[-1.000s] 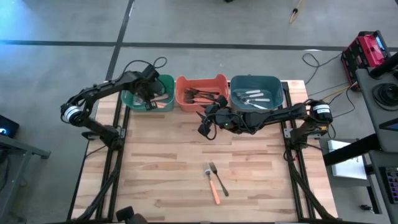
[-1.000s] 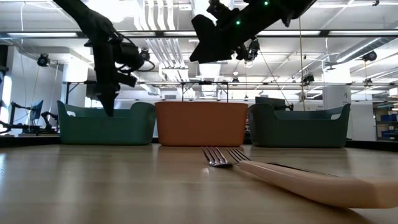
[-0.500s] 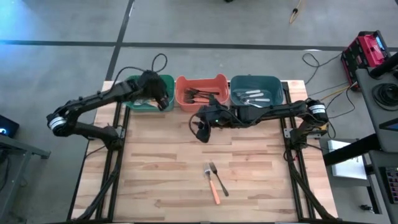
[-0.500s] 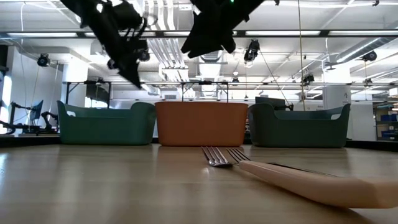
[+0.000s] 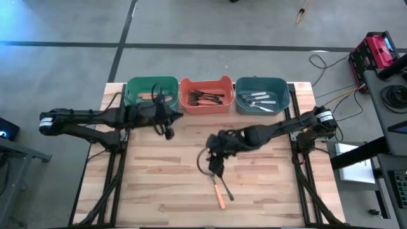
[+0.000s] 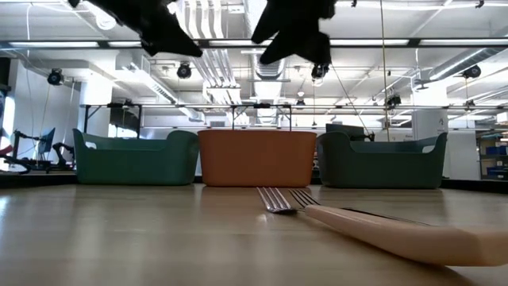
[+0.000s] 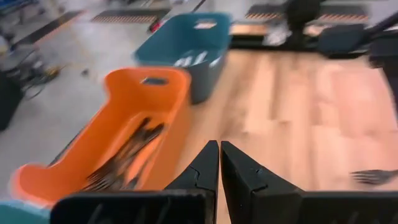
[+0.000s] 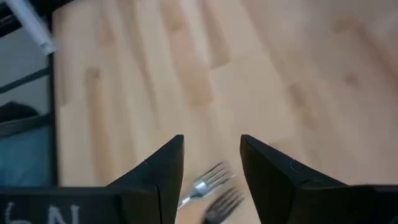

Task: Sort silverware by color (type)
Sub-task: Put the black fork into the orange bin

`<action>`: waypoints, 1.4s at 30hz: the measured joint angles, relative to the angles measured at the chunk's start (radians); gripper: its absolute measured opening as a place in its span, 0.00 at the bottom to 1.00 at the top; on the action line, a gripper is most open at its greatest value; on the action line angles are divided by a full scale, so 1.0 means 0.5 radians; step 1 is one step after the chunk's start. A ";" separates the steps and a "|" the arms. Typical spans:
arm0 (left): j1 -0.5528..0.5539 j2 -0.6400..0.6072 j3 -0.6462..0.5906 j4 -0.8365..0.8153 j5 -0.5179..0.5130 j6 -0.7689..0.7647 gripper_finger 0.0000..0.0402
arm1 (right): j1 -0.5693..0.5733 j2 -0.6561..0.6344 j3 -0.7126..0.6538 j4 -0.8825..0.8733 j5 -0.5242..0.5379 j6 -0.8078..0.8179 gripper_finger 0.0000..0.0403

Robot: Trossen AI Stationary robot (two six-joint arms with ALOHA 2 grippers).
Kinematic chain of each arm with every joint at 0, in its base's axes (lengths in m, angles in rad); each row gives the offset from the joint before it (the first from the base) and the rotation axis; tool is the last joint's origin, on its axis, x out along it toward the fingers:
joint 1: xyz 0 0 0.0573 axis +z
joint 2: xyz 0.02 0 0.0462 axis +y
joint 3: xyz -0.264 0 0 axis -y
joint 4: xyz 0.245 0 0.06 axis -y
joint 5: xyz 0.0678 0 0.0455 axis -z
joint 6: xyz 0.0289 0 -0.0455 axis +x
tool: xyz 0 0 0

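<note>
Two forks lie side by side on the wooden table, one orange-handled (image 5: 219,193) and one dark-handled (image 5: 226,187), with their tines (image 6: 274,199) pointing toward the bins. My right gripper (image 5: 215,169) hovers open just above them; the right wrist view shows both tine ends (image 8: 205,183) between and below its fingers. My left gripper (image 5: 170,124) is shut and holds nothing. It is in the air in front of the green bin (image 5: 151,94) and the orange bin (image 5: 205,94), pointing along the row of bins.
Three bins stand in a row at the far edge. The green one holds orange-handled pieces, the orange one (image 7: 124,143) holds dark forks, and the teal one (image 5: 262,94) holds pale ones (image 7: 189,59). Bare wood lies to either side of the two forks.
My left gripper has come up out of the green bin, still shut. It has swung toward the near edge and the table's middle, tipping from pointing down to nearly level. My right gripper has moved from in front of the orange bin toward the near edge, over the two forks.
</note>
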 joint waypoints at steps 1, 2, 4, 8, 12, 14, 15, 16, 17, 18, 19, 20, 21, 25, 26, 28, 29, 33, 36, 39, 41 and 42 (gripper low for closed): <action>-0.063 -0.015 -0.031 0.051 -0.017 -0.005 0.00 | 0.034 0.000 0.000 0.005 -0.001 0.035 0.37; -0.128 -0.026 -0.064 0.098 -0.023 -0.009 0.00 | 0.058 0.000 0.000 0.015 -0.004 0.063 0.37; -0.250 -0.037 -0.123 0.234 -0.032 -0.043 0.00 | 0.086 0.000 0.000 0.012 -0.006 0.138 0.37; -0.471 -0.032 -0.236 0.484 -0.134 -0.088 0.00 | 0.102 0.014 -0.002 -0.019 -0.033 0.403 0.37; -0.643 0.002 -0.289 0.658 -0.244 -0.117 0.00 | 0.170 0.118 -0.004 -0.082 -0.261 0.683 0.37; -0.713 0.012 -0.311 0.731 -0.279 -0.133 0.00 | 0.235 0.168 -0.006 -0.090 -0.294 0.789 0.37; -0.740 0.023 -0.318 0.786 -0.286 -0.139 0.00 | 0.268 0.182 -0.006 -0.099 -0.295 0.840 0.37; -0.764 0.033 -0.324 0.839 -0.286 -0.143 0.00 | 0.300 0.200 -0.006 -0.099 -0.295 0.896 0.37; -0.788 0.039 -0.332 0.876 -0.286 -0.148 0.00 | 0.330 0.214 -0.006 -0.099 -0.295 0.959 0.37; -0.810 0.047 -0.337 0.907 -0.287 -0.154 0.00 | 0.361 0.232 -0.004 -0.110 -0.292 1.011 0.37; -0.825 0.061 -0.338 0.953 -0.286 -0.156 0.00 | 0.388 0.251 -0.003 -0.134 -0.279 1.052 0.37; -0.841 0.072 -0.338 0.992 -0.286 -0.161 0.00 | 0.412 0.271 -0.004 -0.169 -0.250 1.087 0.37; -0.859 0.076 -0.338 1.002 -0.286 -0.163 0.00 | 0.435 0.290 -0.004 -0.207 -0.216 1.127 0.37; -0.912 0.139 -0.300 1.060 -0.286 -0.189 0.00 | 0.469 0.347 -0.003 -0.391 -0.113 1.234 0.37; -0.924 0.160 -0.286 1.066 -0.286 -0.192 0.00 | 0.468 0.367 -0.003 -0.425 -0.078 1.243 0.37; -0.944 0.218 -0.259 1.128 -0.286 -0.192 0.00 | 0.464 0.430 -0.004 -0.478 0.011 1.243 0.37; -0.955 0.241 -0.248 1.134 -0.286 -0.190 0.00 | 0.463 0.459 -0.004 -0.470 0.038 1.236 0.37; -0.977 0.339 -0.168 1.107 -0.285 -0.186 0.00 | 0.464 0.558 0.011 -0.453 0.073 1.204 0.37; -0.986 0.405 -0.109 1.104 -0.290 -0.161 0.00 | 0.465 0.632 0.024 -0.470 0.073 1.185 0.37; -0.993 0.457 -0.051 1.104 -0.311 -0.105 0.00 | 0.464 0.684 0.043 -0.447 0.076 1.181 0.37; -0.997 0.477 -0.029 1.083 -0.318 -0.073 0.00 | 0.464 0.709 0.054 -0.459 0.078 1.181 0.37; -0.997 0.493 -0.009 1.087 -0.318 -0.059 0.00 | 0.464 0.713 0.060 -0.464 0.085 1.180 0.37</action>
